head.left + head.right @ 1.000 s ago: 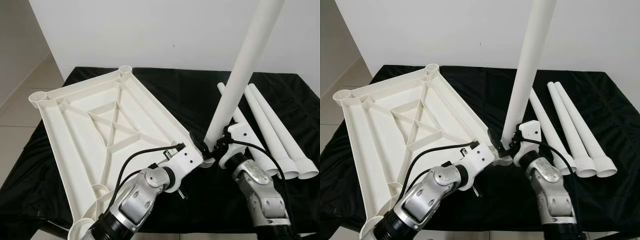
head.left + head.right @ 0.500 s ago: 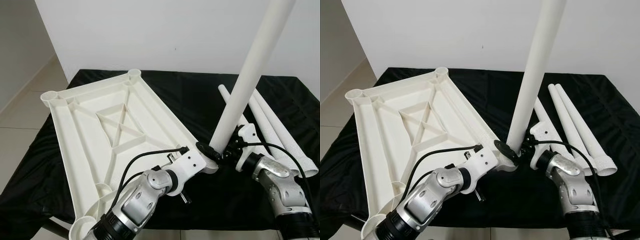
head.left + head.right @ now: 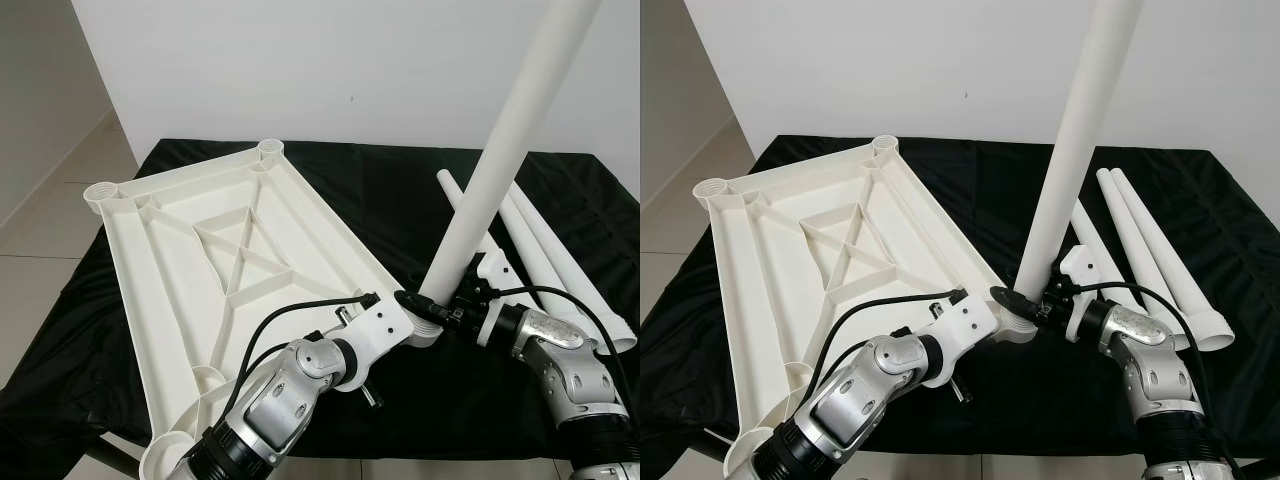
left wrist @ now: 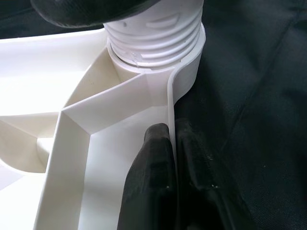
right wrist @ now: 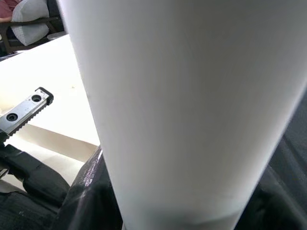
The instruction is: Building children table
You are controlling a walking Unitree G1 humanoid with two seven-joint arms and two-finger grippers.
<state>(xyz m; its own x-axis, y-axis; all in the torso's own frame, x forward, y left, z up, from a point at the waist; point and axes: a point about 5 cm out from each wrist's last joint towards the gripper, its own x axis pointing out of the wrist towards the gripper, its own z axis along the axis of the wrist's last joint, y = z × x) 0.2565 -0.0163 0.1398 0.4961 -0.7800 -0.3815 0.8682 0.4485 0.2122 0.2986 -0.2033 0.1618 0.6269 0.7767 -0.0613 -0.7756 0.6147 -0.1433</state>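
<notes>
The white plastic table top (image 3: 180,260) lies upside down on the black cloth, ribs facing up. One white leg (image 3: 500,160) stands in its near right corner socket (image 4: 153,43), leaning slightly to the right, with its threaded end sitting in the socket. My right gripper (image 3: 440,308) is shut on the base of that leg, its black fingers (image 5: 91,191) wrapped around it. My left gripper (image 4: 171,134) is shut on the thin rim of the table top just beside that socket, one finger (image 4: 153,163) inside the rim and one outside.
Three spare white legs (image 3: 1150,240) lie side by side on the black cloth (image 3: 380,190) to the right of the table top. The cloth-covered table's front edge is close below my arms. A white wall stands behind; tiled floor lies at the left.
My right forearm has swung outward to the right and lower, its gripper staying on the leg's base. The camera has shifted a little. My left gripper keeps its hold on the rim.
</notes>
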